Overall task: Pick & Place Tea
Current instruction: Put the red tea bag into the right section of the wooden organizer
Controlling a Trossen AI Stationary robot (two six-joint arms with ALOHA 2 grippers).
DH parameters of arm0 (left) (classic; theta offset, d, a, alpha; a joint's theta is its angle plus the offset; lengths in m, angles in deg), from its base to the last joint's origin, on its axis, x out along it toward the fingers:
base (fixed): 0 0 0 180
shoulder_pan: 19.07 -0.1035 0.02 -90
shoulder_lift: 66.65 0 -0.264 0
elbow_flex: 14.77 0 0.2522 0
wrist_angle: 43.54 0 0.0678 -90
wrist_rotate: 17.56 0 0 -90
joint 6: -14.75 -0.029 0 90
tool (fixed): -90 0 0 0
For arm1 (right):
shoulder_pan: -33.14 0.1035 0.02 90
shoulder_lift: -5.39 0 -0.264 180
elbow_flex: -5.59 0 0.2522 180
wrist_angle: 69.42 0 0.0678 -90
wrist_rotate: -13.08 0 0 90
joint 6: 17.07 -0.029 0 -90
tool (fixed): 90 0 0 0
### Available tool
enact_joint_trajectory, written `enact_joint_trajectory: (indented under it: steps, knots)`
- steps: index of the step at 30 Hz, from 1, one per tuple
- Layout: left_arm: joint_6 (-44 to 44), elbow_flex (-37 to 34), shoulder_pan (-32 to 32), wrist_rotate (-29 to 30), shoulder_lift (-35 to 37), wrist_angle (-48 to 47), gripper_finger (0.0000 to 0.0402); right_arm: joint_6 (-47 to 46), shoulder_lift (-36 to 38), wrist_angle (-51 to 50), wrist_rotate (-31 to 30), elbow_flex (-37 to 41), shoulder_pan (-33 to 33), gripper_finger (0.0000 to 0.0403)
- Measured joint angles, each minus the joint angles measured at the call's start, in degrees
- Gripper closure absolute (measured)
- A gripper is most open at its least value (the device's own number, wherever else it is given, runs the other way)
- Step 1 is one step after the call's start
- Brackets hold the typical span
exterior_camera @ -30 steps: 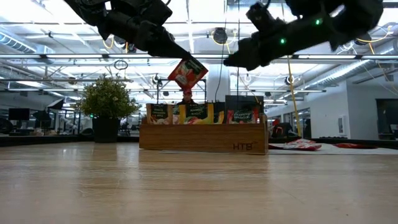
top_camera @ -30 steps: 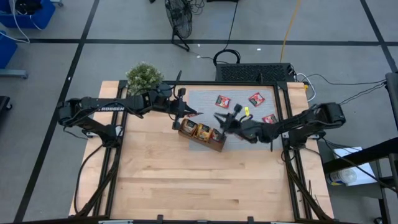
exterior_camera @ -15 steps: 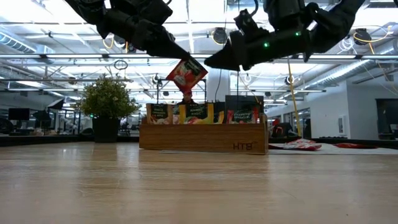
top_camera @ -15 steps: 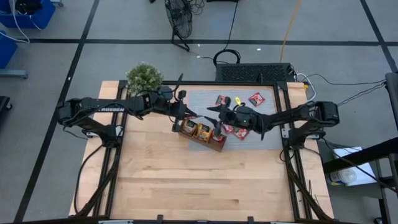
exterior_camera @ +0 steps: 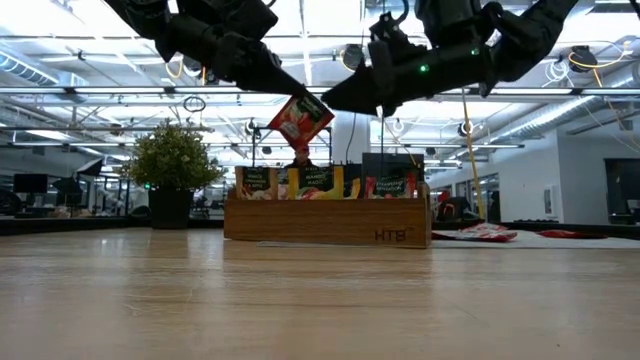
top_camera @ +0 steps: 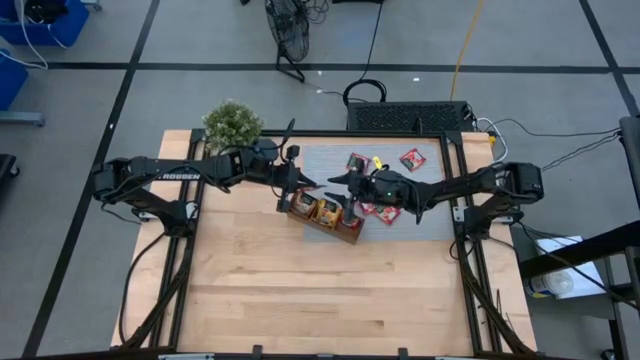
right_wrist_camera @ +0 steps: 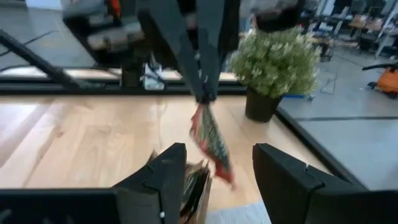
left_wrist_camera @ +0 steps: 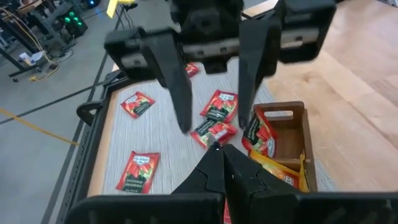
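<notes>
My left gripper [exterior_camera: 288, 93] is shut on a red tea sachet [exterior_camera: 300, 118] in the air over the brown wooden tray [exterior_camera: 330, 225], which holds several sachets upright. My right gripper [right_wrist_camera: 217, 171] is open and faces the left one. Its two fingers stand just short of the sachet without touching it. In the high view the two grippers meet tip to tip over the tray [top_camera: 322, 226]. Loose red sachets [left_wrist_camera: 138, 171] lie flat on the grey mat [left_wrist_camera: 161, 134] behind the tray. My left gripper pinches the red sachet's upper corner [right_wrist_camera: 203, 106] between its two fingertips, which slant down from the table's left side. The sachet hangs tilted below the fingertips, lifted clear above the tray.
A potted plant [top_camera: 232, 124] stands at the table's far left corner. More loose sachets [top_camera: 411, 158] lie on the mat at the far right. The bare wooden tabletop [top_camera: 320, 290] stretches in front of the tray.
My right gripper has moved toward the table's left edge and a little toward the far edge, up to my left gripper and the hanging sachet, and has opened. My left gripper and the sachet have kept still.
</notes>
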Motion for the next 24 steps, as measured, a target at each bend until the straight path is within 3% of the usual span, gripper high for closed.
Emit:
enact_joint_trajectory:
  steps: [8, 24]
  knots:
    - [0.1, 0.0, 0.1, 0.0, 0.0, 0.1, 0.0401, 2.3, -5.5, -0.3, 0.0, -2.9, 0.0, 0.0242]
    - [0.1, 0.0, 0.1, 0.0, 0.0, -0.9, 0.0401, 3.3, -5.2, 0.3, -0.1, -3.5, -0.4, 0.0296]
